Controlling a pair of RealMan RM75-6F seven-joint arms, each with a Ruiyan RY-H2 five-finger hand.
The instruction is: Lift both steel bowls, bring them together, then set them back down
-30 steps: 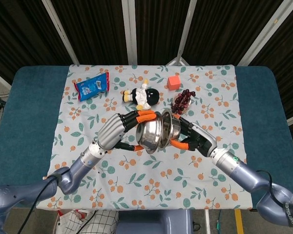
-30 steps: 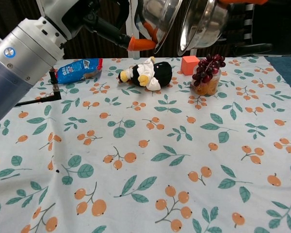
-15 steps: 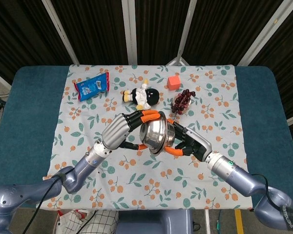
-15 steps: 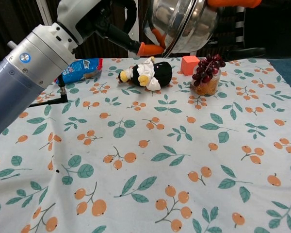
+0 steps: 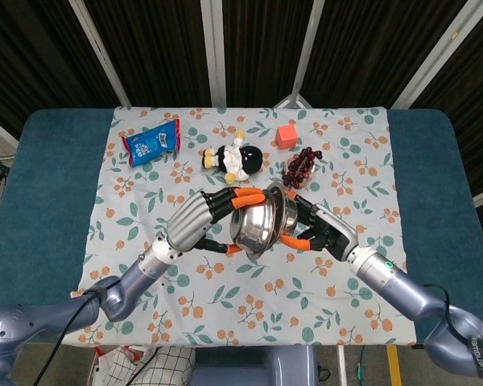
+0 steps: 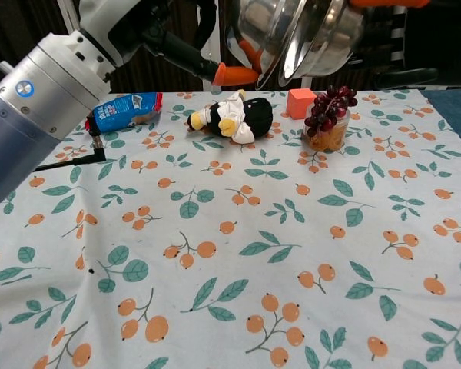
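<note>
Left robot hand (image 5: pixel 200 221) grips one steel bowl (image 5: pixel 253 227); right robot hand (image 5: pixel 320 231) grips another steel bowl (image 5: pixel 284 211), rims touching between them.

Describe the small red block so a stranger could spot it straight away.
Look at the far edge of the floral tablecloth, toward the right of its middle. The red block sits there just behind the cup of dark grapes and right of the plush doll. It is the only plain, solid-coloured cube there.
</note>
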